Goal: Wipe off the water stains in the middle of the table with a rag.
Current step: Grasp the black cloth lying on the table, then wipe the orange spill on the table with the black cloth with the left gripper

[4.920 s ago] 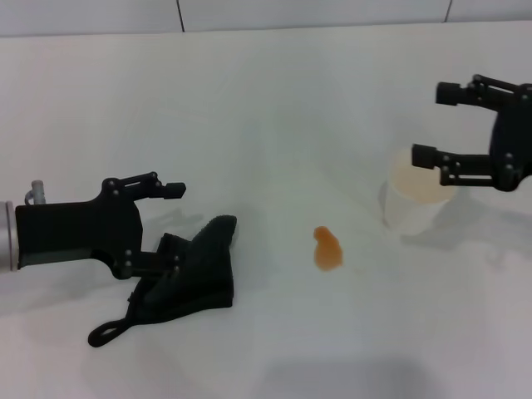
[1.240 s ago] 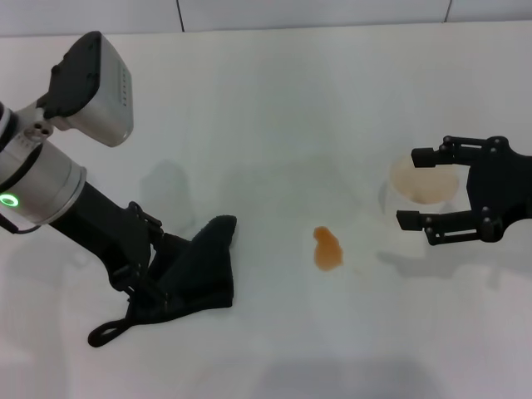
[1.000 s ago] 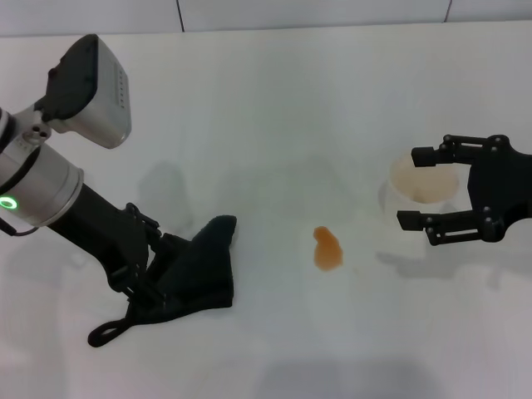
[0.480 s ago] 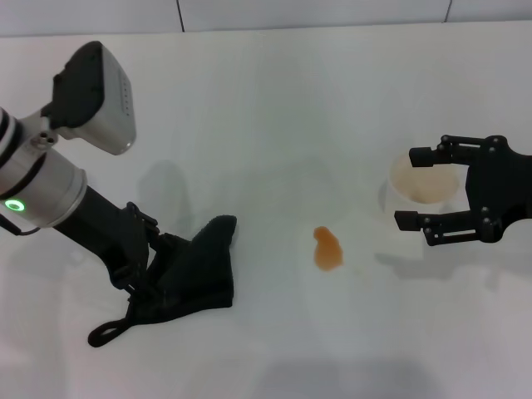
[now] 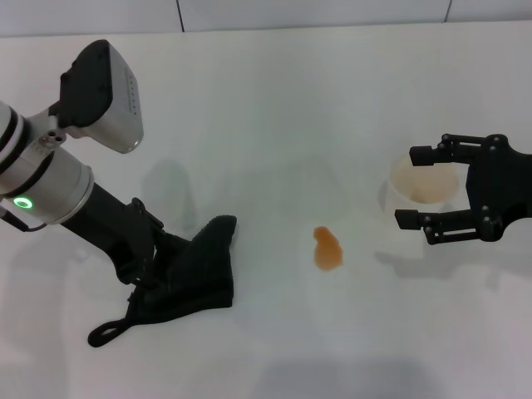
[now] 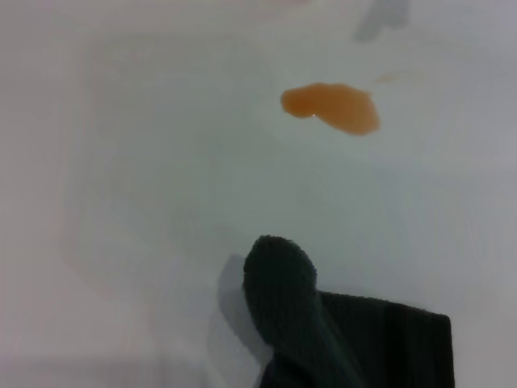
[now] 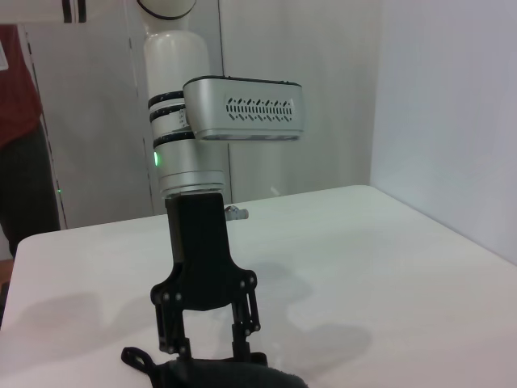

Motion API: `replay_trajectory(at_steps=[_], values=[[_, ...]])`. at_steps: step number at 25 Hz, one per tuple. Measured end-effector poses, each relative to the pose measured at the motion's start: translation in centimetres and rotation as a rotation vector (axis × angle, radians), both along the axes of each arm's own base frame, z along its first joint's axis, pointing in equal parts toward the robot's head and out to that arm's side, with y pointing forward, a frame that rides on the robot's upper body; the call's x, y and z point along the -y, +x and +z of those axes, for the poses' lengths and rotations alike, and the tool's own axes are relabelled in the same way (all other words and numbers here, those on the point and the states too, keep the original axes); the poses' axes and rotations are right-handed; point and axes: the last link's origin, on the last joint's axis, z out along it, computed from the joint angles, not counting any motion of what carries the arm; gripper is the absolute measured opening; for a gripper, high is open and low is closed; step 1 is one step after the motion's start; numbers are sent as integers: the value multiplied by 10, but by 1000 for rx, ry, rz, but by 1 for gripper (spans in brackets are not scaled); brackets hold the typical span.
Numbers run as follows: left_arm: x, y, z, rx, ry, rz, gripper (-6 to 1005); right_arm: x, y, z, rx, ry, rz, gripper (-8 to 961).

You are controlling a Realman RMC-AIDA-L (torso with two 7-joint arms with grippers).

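The rag [image 5: 199,270] is a dark cloth with a thin loop at its near corner, lying left of centre on the white table [image 5: 274,108]. My left gripper [image 5: 154,278] points down onto the rag's left part. In the right wrist view the left gripper [image 7: 210,354] has its fingers [image 7: 182,339] apart, astride the bunched rag [image 7: 234,376]. The water stains [image 5: 327,248] are one small orange blot in the middle, a hand's width right of the rag and bare. In the left wrist view, the blot [image 6: 331,107] lies beyond a raised rag fold [image 6: 279,303]. My right gripper [image 5: 412,188] hovers open at the right.
A translucent whitish plastic cup [image 5: 426,193] stands right of the blot, directly by the right gripper's fingers. The table's grey-lined far edge [image 5: 249,30] runs along the back.
Since 4.9 s ago the left arm has swung from lying level to pointing down onto the rag. Over the last second it leaned slightly right. Rag and blot stay put; the right gripper has moved down.
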Motion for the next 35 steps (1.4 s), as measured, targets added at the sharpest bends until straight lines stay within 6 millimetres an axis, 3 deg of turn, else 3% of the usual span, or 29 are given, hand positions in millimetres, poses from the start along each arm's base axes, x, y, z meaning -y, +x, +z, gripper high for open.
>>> replay_trajectory(at_steps=[6, 22, 35], values=[[-2, -1, -2, 4, 12, 0, 497, 0, -1, 0, 0, 0, 3, 857], [-4, 3, -12, 8, 23, -27, 488, -1, 1, -2, 16, -23, -37, 856], [-7, 4, -12, 3, 50, -1, 327, -3, 8, -1, 80, -29, -103, 857]])
